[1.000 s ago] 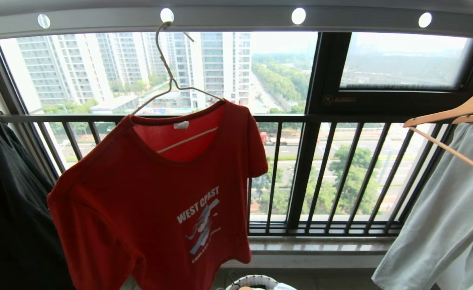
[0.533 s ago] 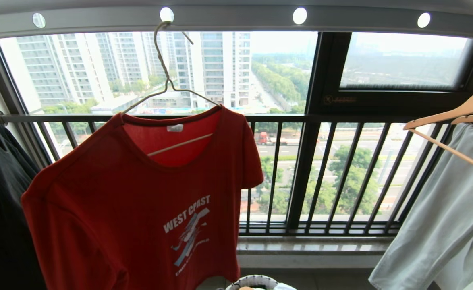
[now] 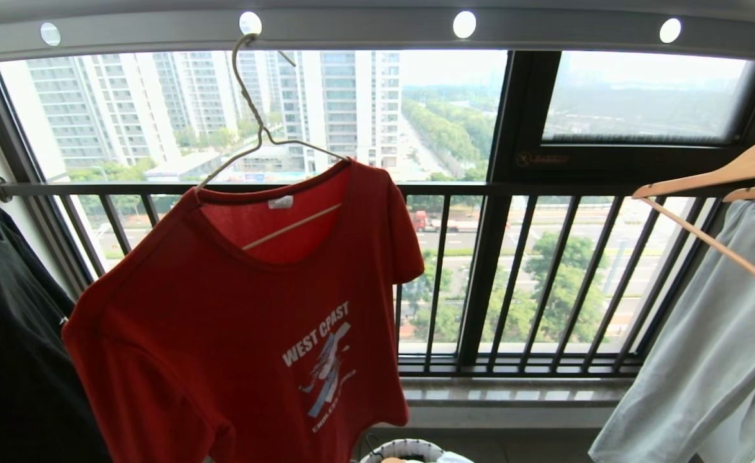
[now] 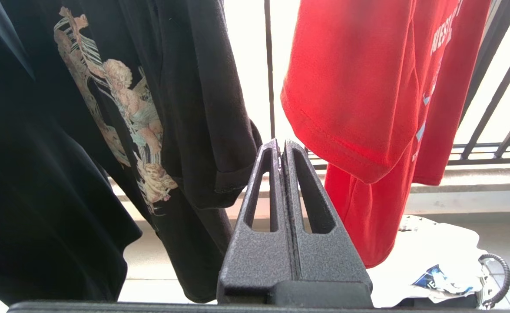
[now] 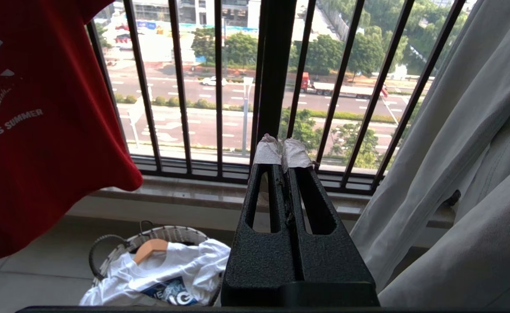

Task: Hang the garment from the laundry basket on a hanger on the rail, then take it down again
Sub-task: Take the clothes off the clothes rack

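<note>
Left gripper (image 4: 284, 145): jaws pressed together, nothing held, parked low; right gripper (image 5: 283, 152): likewise closed and empty, taped tips. Neither shows in the head view.

Key relation: the red T-shirt (image 3: 249, 308) hangs above and ahead of both grippers. In the left wrist view its sleeve hem lies just up and to one side of the closed tips, so the left gripper looks nearer; from the right gripper it sits well off toward the robot's left. The shirt's long axis runs vertical.

The wire hanger (image 3: 255, 128) hooks a hole in the grey rail (image 3: 364, 29). Laundry basket (image 5: 150, 237) sits on the floor below, holding a white shirt.

Against the earlier frames: shirt and hanger have swung sideways and back; the rail's holes sit slightly further left, so the rail shifted too.

Judgement: hanging done; take-down pending, needs an upward reach to the hook.
</note>
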Controlling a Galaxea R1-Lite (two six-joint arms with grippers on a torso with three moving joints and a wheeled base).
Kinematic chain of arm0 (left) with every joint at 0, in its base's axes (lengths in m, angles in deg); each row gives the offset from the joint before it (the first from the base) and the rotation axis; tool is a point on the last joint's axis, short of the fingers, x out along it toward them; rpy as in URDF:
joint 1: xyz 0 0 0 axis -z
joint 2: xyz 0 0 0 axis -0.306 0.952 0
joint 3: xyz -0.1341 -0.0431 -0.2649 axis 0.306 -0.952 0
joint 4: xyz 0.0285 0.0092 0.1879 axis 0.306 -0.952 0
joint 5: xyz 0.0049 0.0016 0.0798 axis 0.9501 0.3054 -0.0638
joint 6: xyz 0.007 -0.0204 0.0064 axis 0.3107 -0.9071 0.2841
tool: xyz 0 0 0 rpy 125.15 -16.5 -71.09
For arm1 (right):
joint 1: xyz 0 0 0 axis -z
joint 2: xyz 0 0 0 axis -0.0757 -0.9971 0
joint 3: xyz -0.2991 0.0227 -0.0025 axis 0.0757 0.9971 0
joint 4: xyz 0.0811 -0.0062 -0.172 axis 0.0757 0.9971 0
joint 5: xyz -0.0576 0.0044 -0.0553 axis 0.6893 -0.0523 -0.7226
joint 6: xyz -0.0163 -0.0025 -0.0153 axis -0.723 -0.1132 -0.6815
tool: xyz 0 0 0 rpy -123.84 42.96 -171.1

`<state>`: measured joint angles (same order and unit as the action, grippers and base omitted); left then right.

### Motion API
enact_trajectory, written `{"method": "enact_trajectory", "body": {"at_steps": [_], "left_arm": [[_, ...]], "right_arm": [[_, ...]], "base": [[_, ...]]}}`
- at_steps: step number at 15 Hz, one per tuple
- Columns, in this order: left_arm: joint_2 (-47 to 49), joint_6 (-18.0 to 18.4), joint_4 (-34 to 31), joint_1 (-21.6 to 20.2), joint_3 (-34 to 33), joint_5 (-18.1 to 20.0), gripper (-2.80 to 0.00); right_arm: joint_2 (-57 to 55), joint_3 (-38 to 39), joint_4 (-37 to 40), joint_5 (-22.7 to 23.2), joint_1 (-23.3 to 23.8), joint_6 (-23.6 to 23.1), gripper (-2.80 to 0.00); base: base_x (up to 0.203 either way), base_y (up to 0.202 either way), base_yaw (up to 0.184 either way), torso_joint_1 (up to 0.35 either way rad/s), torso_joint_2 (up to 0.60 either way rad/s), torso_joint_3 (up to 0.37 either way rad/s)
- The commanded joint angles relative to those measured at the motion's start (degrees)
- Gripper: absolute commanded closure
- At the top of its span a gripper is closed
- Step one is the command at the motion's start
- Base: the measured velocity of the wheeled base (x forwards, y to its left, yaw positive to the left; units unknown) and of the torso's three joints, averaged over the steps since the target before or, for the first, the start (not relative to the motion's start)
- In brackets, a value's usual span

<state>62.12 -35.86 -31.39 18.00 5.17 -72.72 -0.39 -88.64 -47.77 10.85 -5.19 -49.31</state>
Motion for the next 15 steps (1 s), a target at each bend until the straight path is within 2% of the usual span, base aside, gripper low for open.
{"method": "enact_trajectory", "body": {"at_steps": [1, 15], "left_arm": [[-0.05, 0.06, 0.00, -0.01, 0.02, 0.05, 0.00], [-0.05, -0.03, 0.00, -0.01, 0.02, 0.05, 0.00]], "right_arm": [[-0.10, 0.01, 0.00, 0.03, -0.03, -0.12, 0.00], [-0.02, 0.01, 0.25, 0.12, -0.03, -0.29, 0.00]], "base": [[0.000, 0.000, 0.000, 0.000, 0.00, 0.000], [0.000, 0.000, 0.000, 0.000, 0.00, 0.000]]}}
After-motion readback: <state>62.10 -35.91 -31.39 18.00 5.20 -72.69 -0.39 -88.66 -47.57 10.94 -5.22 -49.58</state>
